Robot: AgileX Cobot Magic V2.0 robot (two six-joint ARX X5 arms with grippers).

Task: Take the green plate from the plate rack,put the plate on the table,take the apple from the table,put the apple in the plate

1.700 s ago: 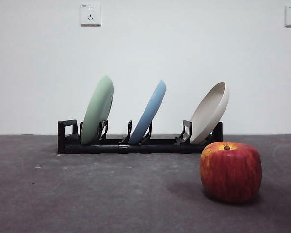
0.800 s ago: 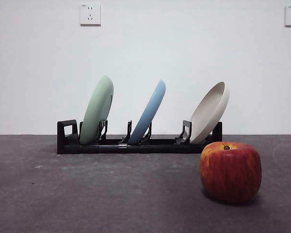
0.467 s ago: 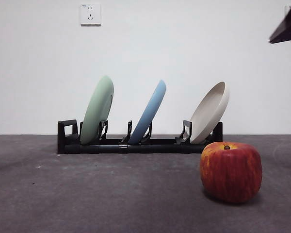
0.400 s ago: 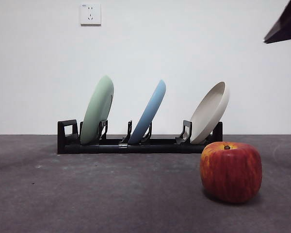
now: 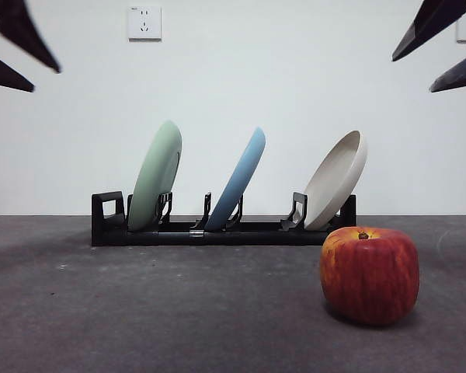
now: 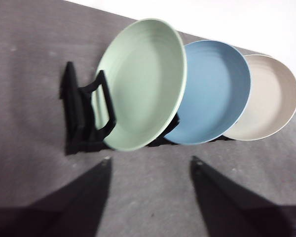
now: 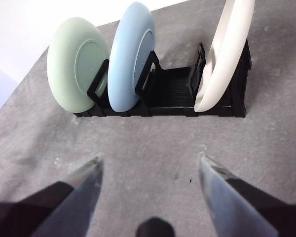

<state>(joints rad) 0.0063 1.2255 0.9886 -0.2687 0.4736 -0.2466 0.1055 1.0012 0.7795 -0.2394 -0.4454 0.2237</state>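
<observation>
Both grippers now raised into view, the left one absent a second ago: left gripper [image 6: 148, 165] jaws spread, pale mint-green round matte plate [image 6: 140, 84] just ahead, upright in long black slotted rack [image 6: 79, 118]; right gripper [image 7: 149, 168] jaws spread, nothing between. Pick-up only starting; red yellow-streaked apple [image 5: 370, 273] untouched on dark grey counter [image 5: 179, 311].

1. The worktop [image 5: 179, 311] is a flat, dark grey, slightly rough matte surface, meeting a white wall behind.
2. The plate rack [image 5: 217, 231], long, low and black, lies directly on it toward the back, running side to side.
3. The apple [image 5: 370, 273], red with yellow streaks, stands upright on the worktop nearer the front camera, in front of the rack's cream-plate end, apart from it.
</observation>
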